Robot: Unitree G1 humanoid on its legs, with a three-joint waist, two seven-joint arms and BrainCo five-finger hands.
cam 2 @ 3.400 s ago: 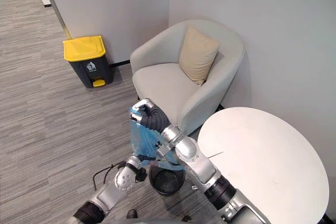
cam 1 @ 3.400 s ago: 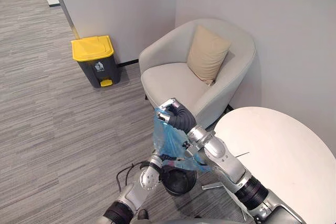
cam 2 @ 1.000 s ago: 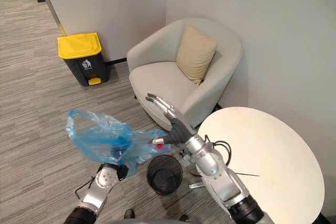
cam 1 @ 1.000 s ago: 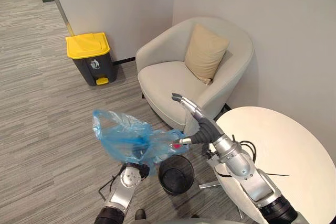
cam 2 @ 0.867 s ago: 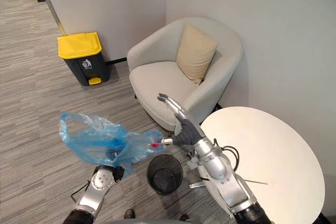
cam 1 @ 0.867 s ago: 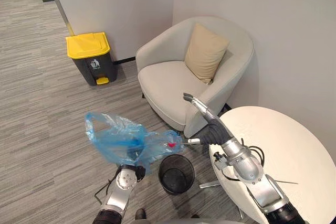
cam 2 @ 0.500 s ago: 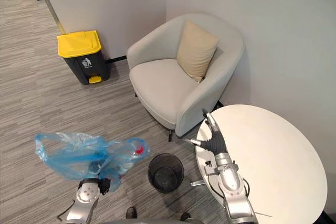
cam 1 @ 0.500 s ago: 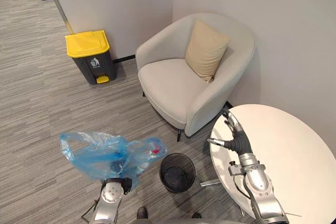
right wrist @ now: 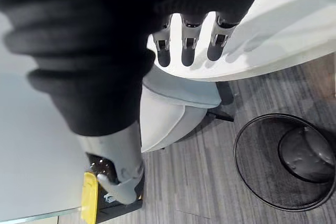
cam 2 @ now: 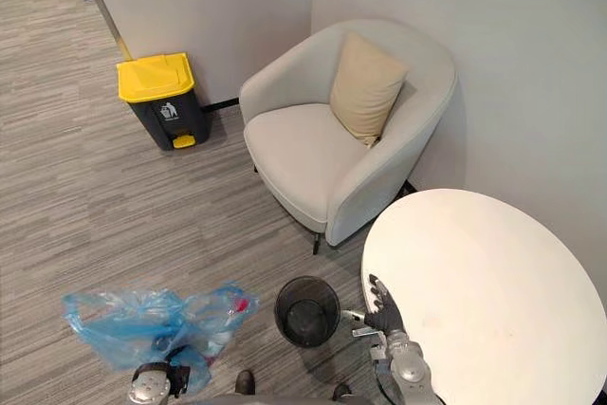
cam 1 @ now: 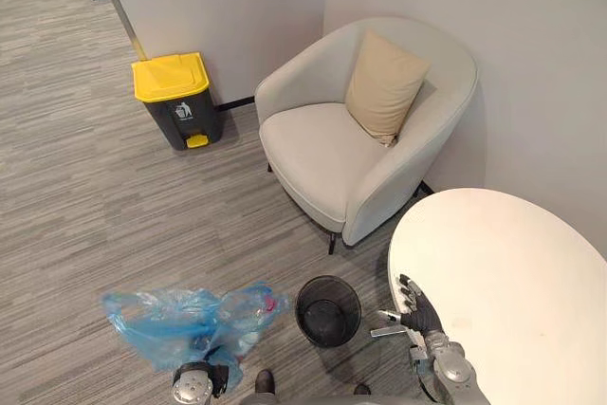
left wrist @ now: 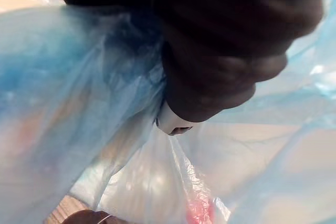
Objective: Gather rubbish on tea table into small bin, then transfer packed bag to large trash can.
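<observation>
Left hand (left wrist: 210,66) buried in translucent blue plastic bag (cam 1: 190,324), grasp cannot be told; right hand (cam 1: 414,315) spread, empty. Carry bag level toward yellow-lidded dark grey bin (cam 1: 175,92).

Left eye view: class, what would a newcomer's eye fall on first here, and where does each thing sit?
The bulging blue bag low at the left, beside the black mesh bin on the floor. Then the yellow-lidded trash can against the far wall, left of the pale armchair.
</observation>
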